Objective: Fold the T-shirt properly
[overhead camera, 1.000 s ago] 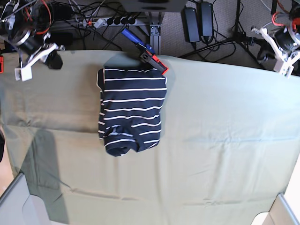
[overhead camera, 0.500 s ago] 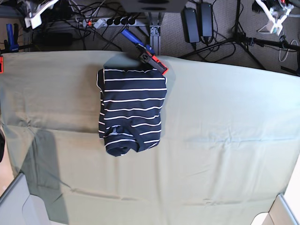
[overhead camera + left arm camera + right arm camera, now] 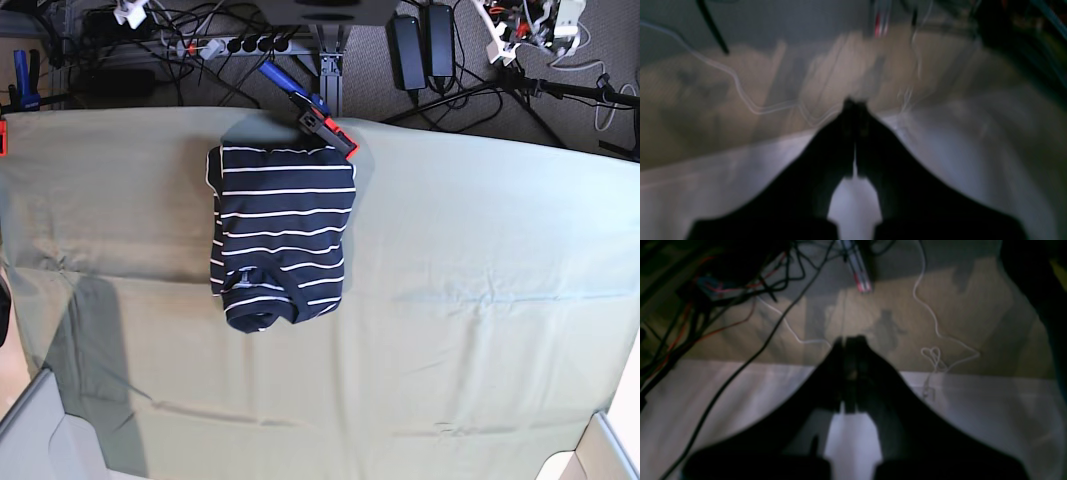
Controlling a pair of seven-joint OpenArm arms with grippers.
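Note:
The T-shirt (image 3: 281, 236) lies folded into a compact rectangle on the olive-green cloth (image 3: 480, 300), left of centre near the back edge. It is dark navy with thin white stripes, and its rolled end points to the front. Neither gripper touches it. My right gripper is shut and empty, far from the shirt; a white part of it shows at the base view's top right (image 3: 497, 45). My left gripper is shut and empty, with only a white bit at the top left (image 3: 130, 12). Both wrist views are blurred and show floor and cables.
A blue and red clamp (image 3: 315, 115) grips the table's back edge just behind the shirt. A power strip (image 3: 240, 44), adapters and many cables lie on the floor behind. Grey box corners (image 3: 30, 430) sit at the front left and front right.
Both arms have pulled back from the table's back corners, almost out of the base view. The shirt has not moved.

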